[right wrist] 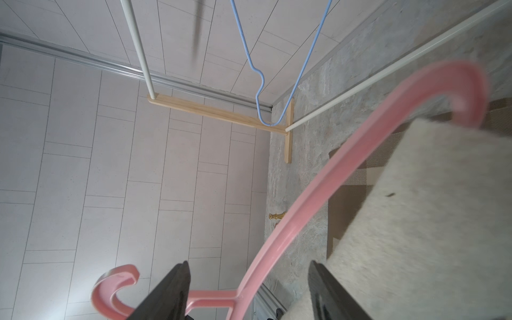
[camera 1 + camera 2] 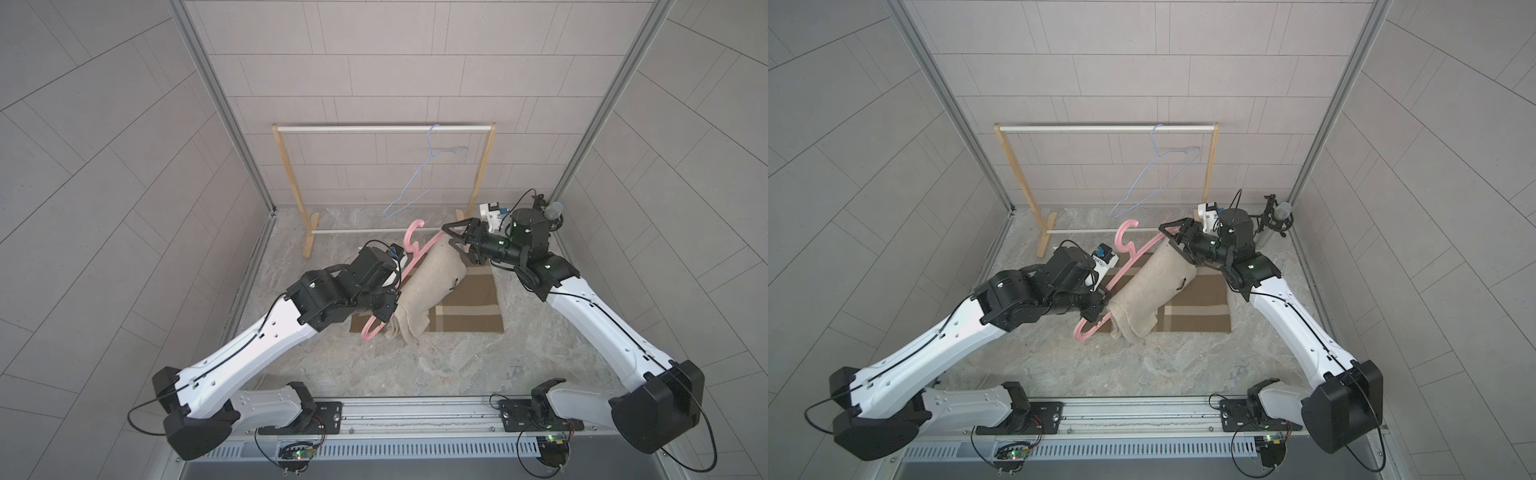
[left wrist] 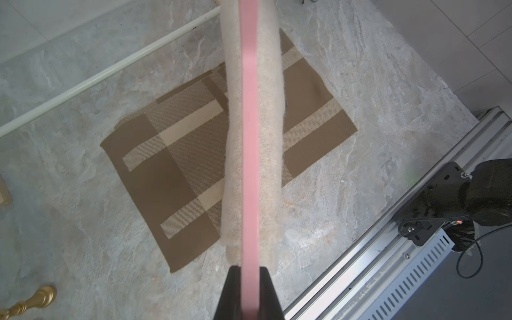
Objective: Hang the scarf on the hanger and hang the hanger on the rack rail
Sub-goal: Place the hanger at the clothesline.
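Soft, limp scarf (image 2: 424,286) drapes over the stiff, light pink hanger (image 3: 249,138), above the desk (image 2: 457,374); left end effector (image 3: 249,268) clamps the hanger's bar; right end effector (image 1: 248,263) gapes astride its shoulder; I'd grip plastic, since the wool looks likely to slide.

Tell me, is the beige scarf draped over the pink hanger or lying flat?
Draped: the scarf hangs down both sides of the pink hanger.

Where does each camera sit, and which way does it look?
Top views: overhead from the front, looking down at rack, pink hanger, scarf; both arms show.
Left wrist: looks along hanger down at mat; left gripper, shut on hanger, shows.
Right wrist: looks toward rack and wall; open right gripper shows.
Shared: all see hanger, scarf.
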You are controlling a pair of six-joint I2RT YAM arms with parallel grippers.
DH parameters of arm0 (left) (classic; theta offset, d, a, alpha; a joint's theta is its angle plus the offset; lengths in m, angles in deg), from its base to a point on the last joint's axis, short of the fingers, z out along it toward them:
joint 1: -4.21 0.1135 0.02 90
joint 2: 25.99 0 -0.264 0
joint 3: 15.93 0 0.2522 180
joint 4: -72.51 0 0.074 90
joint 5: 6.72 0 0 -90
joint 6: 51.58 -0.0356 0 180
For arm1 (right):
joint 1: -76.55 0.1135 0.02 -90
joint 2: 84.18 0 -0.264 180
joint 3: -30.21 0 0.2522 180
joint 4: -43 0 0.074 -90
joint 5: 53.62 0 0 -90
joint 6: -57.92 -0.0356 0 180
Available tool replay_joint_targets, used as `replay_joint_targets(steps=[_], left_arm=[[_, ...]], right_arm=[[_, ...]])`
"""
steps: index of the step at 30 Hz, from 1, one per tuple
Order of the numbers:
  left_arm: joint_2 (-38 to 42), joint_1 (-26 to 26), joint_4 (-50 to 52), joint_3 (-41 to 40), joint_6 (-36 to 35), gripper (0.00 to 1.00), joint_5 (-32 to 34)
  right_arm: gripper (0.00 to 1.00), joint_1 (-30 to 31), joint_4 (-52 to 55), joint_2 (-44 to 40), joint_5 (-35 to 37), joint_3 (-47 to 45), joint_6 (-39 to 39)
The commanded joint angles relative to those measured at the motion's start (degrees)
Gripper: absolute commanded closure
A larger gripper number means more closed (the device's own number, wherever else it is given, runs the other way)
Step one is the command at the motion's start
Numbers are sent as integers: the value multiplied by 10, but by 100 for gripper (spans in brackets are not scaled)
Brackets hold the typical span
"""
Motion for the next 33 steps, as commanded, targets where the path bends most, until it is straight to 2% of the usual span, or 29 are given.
replay_joint_targets(steps=[1,6,11,15,20,26,33], left_arm=[[41,38,16,-4,25,100,-10],[85,137,24,-24,51,100,-52],[98,204,33,-36,53,100,-65],[86,255,41,-13,37,100,-67],[38,299,39,56,-3,100,-76],[-37,357,35,168,-41,100,-116],[-119,390,34,298,-67,100,-133]], right_arm=[[22,-33,39,-29,-1,-3,65],[15,-90,91,-57,0,-16,111],[9,-129,103,-80,-1,-42,123],[5,-144,111,-88,-2,-53,132],[0,-149,117,-91,-3,-57,142],[0,-163,135,-95,-19,-51,160],[0,-182,141,-109,-32,-54,168]])
